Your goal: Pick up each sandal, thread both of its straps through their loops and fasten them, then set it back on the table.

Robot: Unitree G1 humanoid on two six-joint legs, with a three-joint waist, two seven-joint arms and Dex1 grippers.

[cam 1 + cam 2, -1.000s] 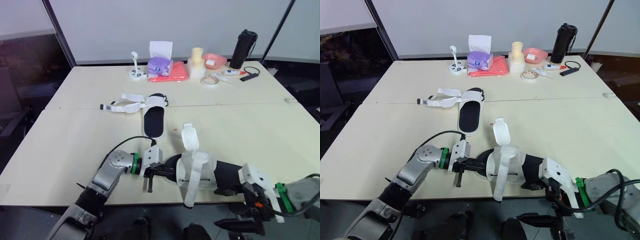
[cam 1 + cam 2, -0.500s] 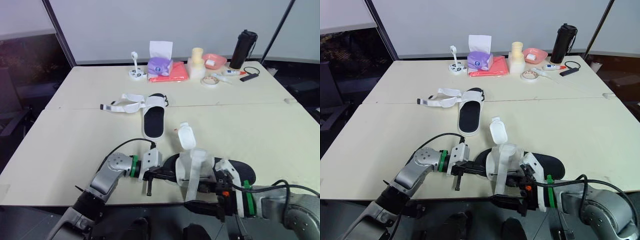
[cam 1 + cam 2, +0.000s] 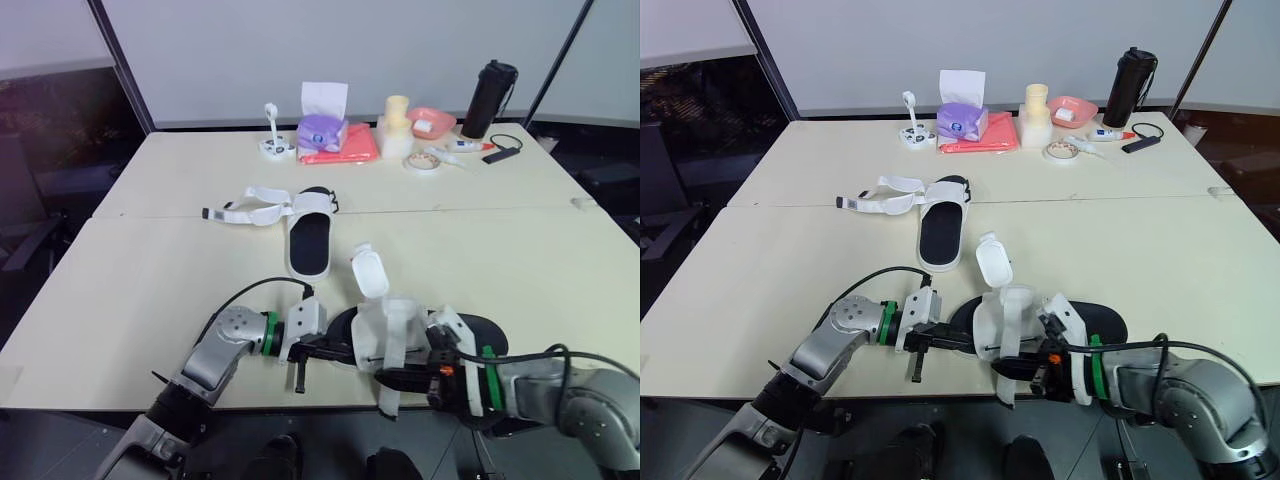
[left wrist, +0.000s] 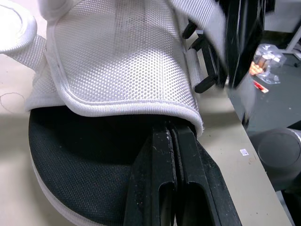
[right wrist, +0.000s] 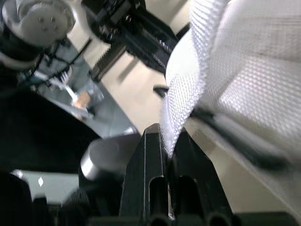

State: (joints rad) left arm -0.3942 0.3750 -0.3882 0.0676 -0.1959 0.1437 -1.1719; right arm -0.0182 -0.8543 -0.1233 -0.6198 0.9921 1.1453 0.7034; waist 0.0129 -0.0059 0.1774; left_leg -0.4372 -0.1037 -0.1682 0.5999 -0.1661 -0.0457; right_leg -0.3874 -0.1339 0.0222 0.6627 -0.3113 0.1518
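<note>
The near sandal point(image 3: 470, 333), black sole with white mesh straps, lies at the table's front edge. My left gripper point(image 4: 172, 126) is shut at its toe end, tips tucked under the mesh upper point(image 4: 117, 56) above the black footbed. My right gripper point(image 5: 168, 139) comes in from the right and is shut on the long strap point(image 3: 389, 388) that hangs over the table edge. A round strap tab point(image 3: 369, 273) sticks up behind the upper. The second sandal point(image 3: 308, 240) lies flat farther back, its unfastened straps point(image 3: 250, 210) spread to the left.
At the far edge stand a purple tissue box point(image 3: 320, 130), a red cloth point(image 3: 340, 152), a pink bowl point(image 3: 430, 120), a tape roll point(image 3: 421, 160) and a black bottle point(image 3: 494, 98). A seam between two tabletops point(image 3: 150, 216) runs across the middle.
My right gripper sank a little, swung left to the hanging strap and shut on it. The left gripper kept its hold at the toe end.
</note>
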